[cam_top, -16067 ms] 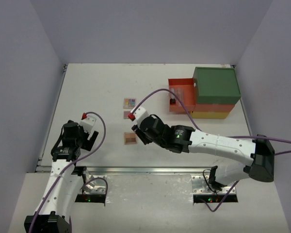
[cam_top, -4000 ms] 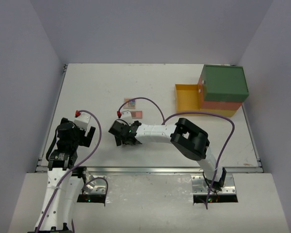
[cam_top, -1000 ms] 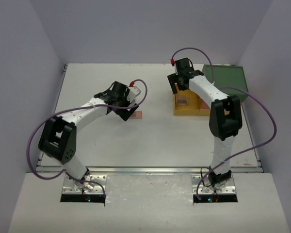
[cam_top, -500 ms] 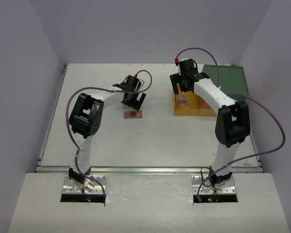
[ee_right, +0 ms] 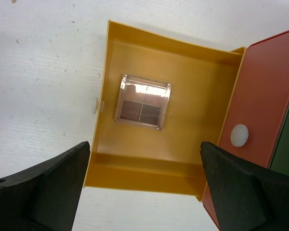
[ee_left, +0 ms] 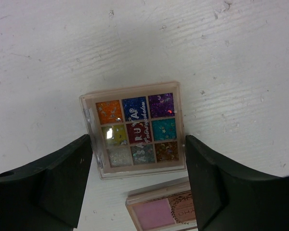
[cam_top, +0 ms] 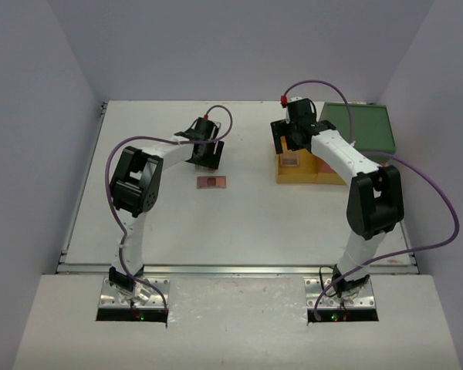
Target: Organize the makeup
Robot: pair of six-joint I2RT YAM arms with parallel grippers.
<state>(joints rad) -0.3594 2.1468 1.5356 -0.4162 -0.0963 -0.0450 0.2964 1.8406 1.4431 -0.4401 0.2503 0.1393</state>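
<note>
From above, the left gripper (cam_top: pixel 204 152) hangs over the far middle of the table (cam_top: pixel 154 216), with a pink palette (cam_top: pixel 212 182) lying just on its near side. The right gripper (cam_top: pixel 292 140) is over the pulled-out yellow drawer (cam_top: pixel 293 178) of the box (cam_top: pixel 355 127), where a brown palette (cam_top: pixel 290 161) lies flat. At the left wrist, the jaws stand wide and straddle a multicoloured palette (ee_left: pixel 135 130), one finger (ee_left: pixel 62 183) at each side edge; whether they touch it I cannot tell. The pink palette lies just beside it. The multicoloured one looks like a thin, stiff, light plastic case with a smooth lid, probably slippery and flush with the table. It should be held low across two opposite edges and squeezed gently, so it neither pops out nor cracks. At the right wrist, the jaws are wide and empty above the drawer, with the brown palette on its floor toward the side away from the box.
</note>
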